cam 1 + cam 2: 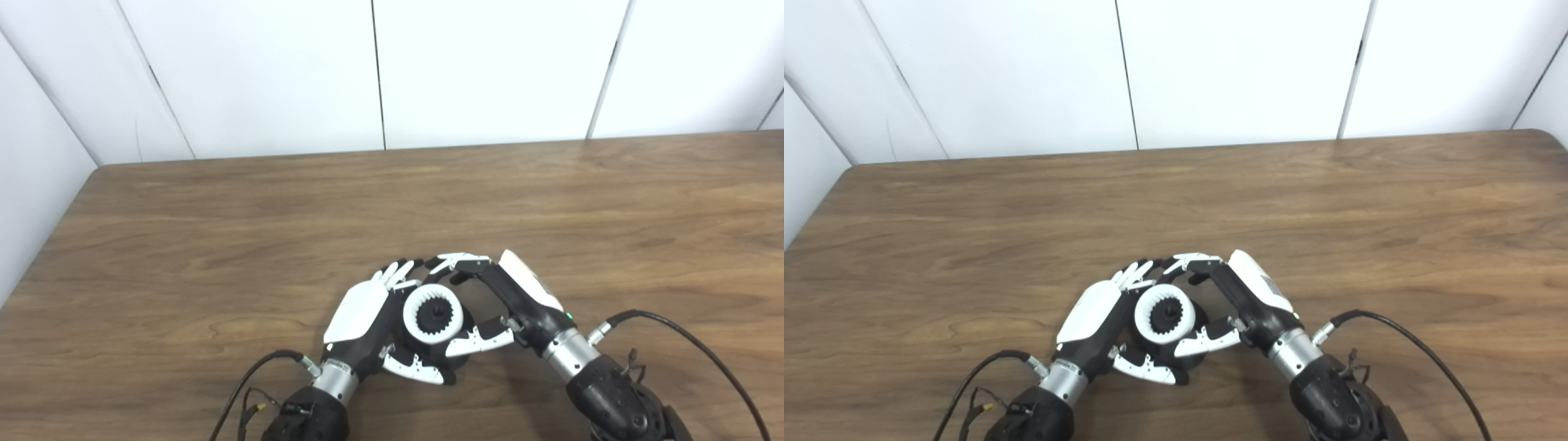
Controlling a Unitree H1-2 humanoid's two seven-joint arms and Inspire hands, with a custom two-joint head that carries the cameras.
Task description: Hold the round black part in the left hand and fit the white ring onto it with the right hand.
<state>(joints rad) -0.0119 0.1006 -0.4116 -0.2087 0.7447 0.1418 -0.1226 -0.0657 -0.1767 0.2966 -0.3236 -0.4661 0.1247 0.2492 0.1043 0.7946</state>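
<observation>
The round black part sits near the table's front middle, cupped by my left hand, whose fingers wrap its far side and thumb its near side. The white ring with inner teeth sits on top of the black part, a black toothed hub showing in its middle. My right hand comes in from the right, fingers curved over the ring's far edge and thumb at its near edge. The same shows in the right eye view: left hand, ring, right hand.
The brown wooden table stretches back to a white panelled wall. Black cables trail from both wrists near the front edge. The table's left edge runs along a white side wall.
</observation>
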